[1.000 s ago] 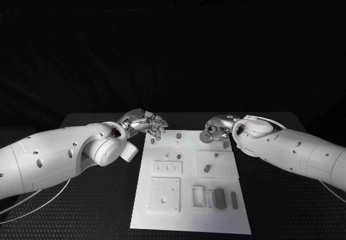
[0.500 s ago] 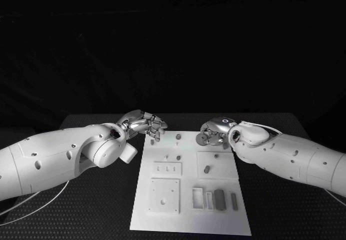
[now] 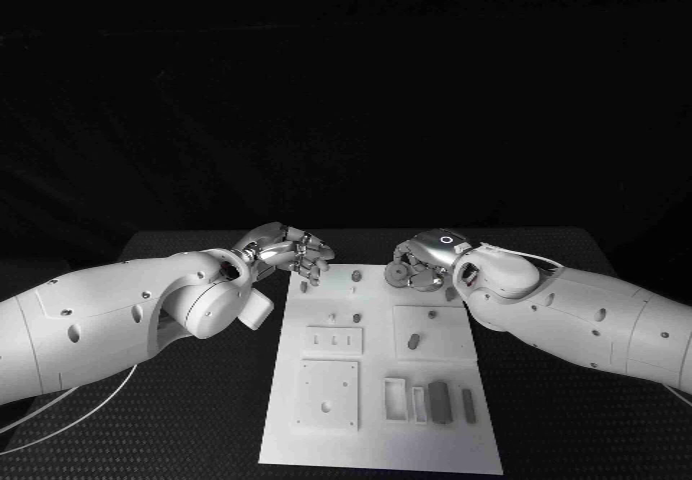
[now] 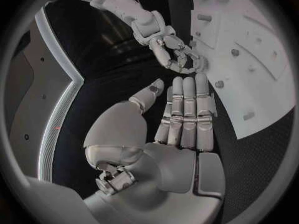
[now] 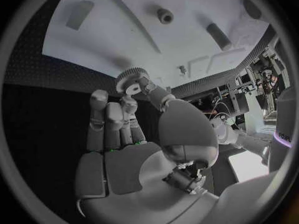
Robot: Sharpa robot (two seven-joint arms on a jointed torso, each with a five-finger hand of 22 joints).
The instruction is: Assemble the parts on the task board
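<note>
Grey toothed gear (image 5: 129, 80), small, stiff and likely light, being pinched by its rim in the right robot hand (image 3: 421, 264) above the board's (image 3: 378, 420) far edge, best held at the teeth; left robot hand (image 3: 293, 249) hovering nearby, fingers loosely extended, holding nothing.

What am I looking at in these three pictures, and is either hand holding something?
A robot with two white arms and silver hands works at a black table. One picture looks down from its head; the two round ones come from cameras at each wrist. On the table lies a white task board with small grey parts and recesses. The right hand pinches a small toothed gear over the board's far end. The left hand holds nothing, its fingers extended side by side near the board's far left corner.
</note>
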